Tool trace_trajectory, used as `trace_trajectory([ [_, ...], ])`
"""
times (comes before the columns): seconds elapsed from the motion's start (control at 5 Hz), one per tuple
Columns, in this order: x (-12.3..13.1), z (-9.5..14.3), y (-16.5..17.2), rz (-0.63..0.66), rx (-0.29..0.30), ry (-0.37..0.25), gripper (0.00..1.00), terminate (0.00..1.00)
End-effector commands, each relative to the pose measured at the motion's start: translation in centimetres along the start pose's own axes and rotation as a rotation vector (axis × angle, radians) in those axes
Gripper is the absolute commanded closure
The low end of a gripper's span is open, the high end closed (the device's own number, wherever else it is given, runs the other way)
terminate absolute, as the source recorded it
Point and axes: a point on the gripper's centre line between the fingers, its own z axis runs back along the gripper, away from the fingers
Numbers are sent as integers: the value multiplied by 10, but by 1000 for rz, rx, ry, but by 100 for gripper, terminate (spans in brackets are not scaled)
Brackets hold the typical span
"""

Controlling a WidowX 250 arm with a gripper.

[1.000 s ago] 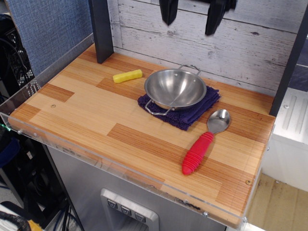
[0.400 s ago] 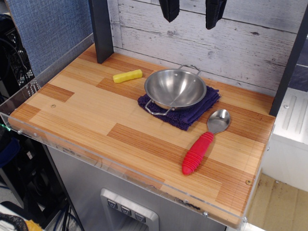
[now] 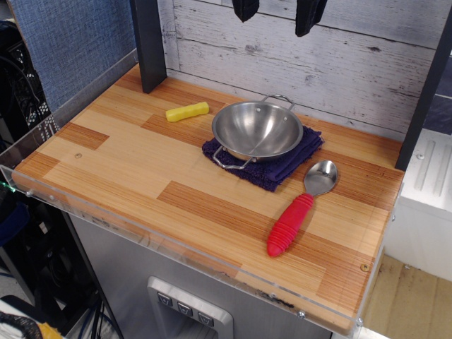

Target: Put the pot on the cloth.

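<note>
Above the pot (image 3: pixel 257 129), fingers (image 3: pixel 245 8) higher.

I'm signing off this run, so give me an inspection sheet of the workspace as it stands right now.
Surface: wooden tabletop with a clear plastic edge.
Job's things: pot sits upright on the cloth, empty.
Clutter: red-handled spoon right of the cloth, apart from it; yellow block left of the pot.
Grippers: claw high above the pot, open, holding nothing.
Cables: dark cables off the table's left edge.
Surroundings: whitewashed plank wall behind; blue panel at left.
</note>
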Motion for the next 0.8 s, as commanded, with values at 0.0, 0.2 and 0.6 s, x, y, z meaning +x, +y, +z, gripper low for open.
trace_trajectory([
  [0.0,-11,17,-1,-5,4,-49,0,0],
  [0.2,-11,17,-1,-5,4,-49,0,0],
  [0.6,-11,17,-1,-5,4,-49,0,100],
])
